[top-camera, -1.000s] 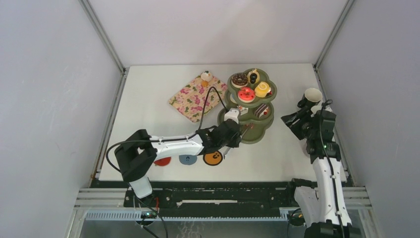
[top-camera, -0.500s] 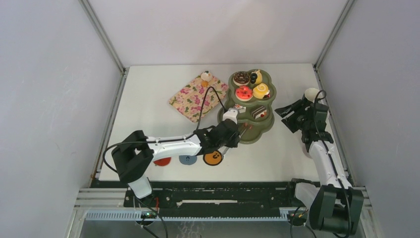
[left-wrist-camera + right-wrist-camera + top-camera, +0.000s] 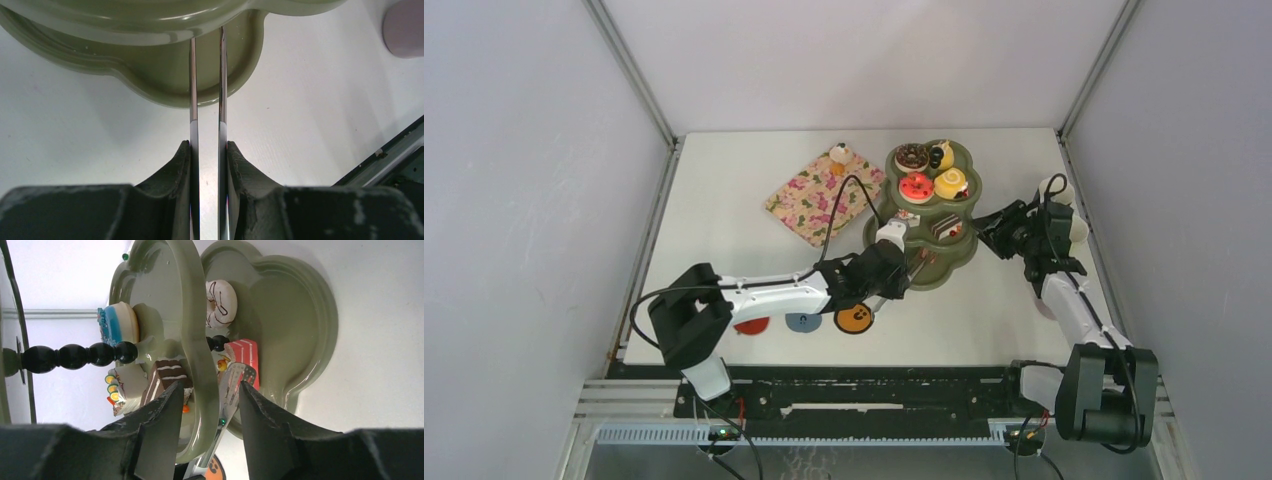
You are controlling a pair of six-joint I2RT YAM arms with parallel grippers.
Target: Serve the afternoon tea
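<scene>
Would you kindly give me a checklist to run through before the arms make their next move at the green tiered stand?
1. Left fingers clamped on the thin metal tongs: ok.
2. Tong tips over the bottom tier of the olive-green scalloped stand: ok.
3. Treat held between the tong blades: not ok, the visible gap is empty.
4. Tong tip touching the red-topped cake slice: cannot tell.
5. Right fingers open, with the middle tier's rim lying between them in the right wrist view: ok.
</scene>
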